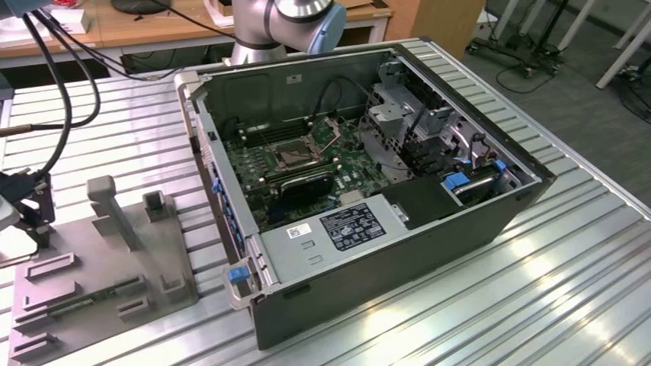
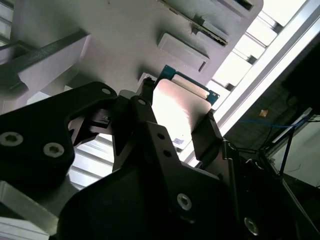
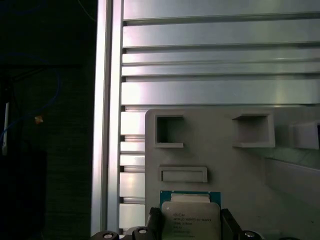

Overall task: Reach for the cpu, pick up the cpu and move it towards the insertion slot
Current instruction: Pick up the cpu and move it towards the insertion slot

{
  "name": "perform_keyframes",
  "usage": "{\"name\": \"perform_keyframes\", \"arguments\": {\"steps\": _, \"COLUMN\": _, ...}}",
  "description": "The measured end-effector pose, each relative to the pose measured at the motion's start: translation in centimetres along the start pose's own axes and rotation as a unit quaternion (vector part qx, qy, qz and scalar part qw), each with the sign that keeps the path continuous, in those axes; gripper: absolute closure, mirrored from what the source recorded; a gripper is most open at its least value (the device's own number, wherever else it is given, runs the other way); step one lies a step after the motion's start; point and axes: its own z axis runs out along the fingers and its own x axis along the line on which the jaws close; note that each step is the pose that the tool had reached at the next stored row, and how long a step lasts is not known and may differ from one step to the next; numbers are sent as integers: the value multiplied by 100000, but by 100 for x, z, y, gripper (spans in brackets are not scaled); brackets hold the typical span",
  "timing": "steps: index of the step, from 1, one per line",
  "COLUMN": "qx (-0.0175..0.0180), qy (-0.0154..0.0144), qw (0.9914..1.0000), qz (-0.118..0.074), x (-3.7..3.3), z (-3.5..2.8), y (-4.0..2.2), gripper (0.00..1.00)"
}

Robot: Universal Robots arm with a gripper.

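Carefully, I am pinching the cpu (image 2: 181, 111) by two opposite edges with the gripper (image 3: 190, 226), jaws narrowed to its width, over the fixture tray (image 1: 97, 268) at the exterior view's left, judging it light, stiff, slick, fragile underneath.

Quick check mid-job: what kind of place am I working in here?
Most likely a robotics lab or test workshop: an open computer case sits on a slotted aluminium table beside a grey fixture tray, with a wooden desk and wheeled stands behind.
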Motion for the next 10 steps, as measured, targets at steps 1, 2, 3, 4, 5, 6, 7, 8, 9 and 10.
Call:
{"name": "perform_keyframes", "arguments": {"steps": 1, "qx": -2, "qy": -5, "qw": 100000, "qz": 1, "x": 0, "z": -9, "y": 0, "gripper": 45}}
{"name": "perform_keyframes", "arguments": {"steps": 2, "qx": -2, "qy": -2, "qw": 100000, "qz": 0, "x": 0, "z": -20, "y": 1, "gripper": 45}}
{"name": "perform_keyframes", "arguments": {"steps": 3, "qx": -4, "qy": -8, "qw": 100000, "qz": 1, "x": 0, "z": -24, "y": 1, "gripper": 45}}
{"name": "perform_keyframes", "arguments": {"steps": 4, "qx": -10, "qy": -14, "qw": 100000, "qz": 0, "x": 0, "z": -24, "y": 1, "gripper": 45}}
{"name": "perform_keyframes", "arguments": {"steps": 5, "qx": -9, "qy": -12, "qw": 100000, "qz": 1, "x": 0, "z": -24, "y": 1, "gripper": 45}}
{"name": "perform_keyframes", "arguments": {"steps": 6, "qx": -10, "qy": -10, "qw": 100000, "qz": -2, "x": -2, "z": -24, "y": 1, "gripper": 45}}
{"name": "perform_keyframes", "arguments": {"steps": 7, "qx": -5, "qy": 0, "qw": 100000, "qz": -5, "x": -7, "z": -25, "y": 0, "gripper": 45}}
{"name": "perform_keyframes", "arguments": {"steps": 8, "qx": -6, "qy": -1, "qw": 100000, "qz": -13, "x": -16, "z": -25, "y": 0, "gripper": 45}}
{"name": "perform_keyframes", "arguments": {"steps": 9, "qx": -8, "qy": -5, "qw": 100000, "qz": -7, "x": -22, "z": -24, "y": 1, "gripper": 45}}
{"name": "perform_keyframes", "arguments": {"steps": 10, "qx": -7, "qy": -3, "qw": 100000, "qz": 2, "x": -26, "z": -24, "y": 1, "gripper": 45}}
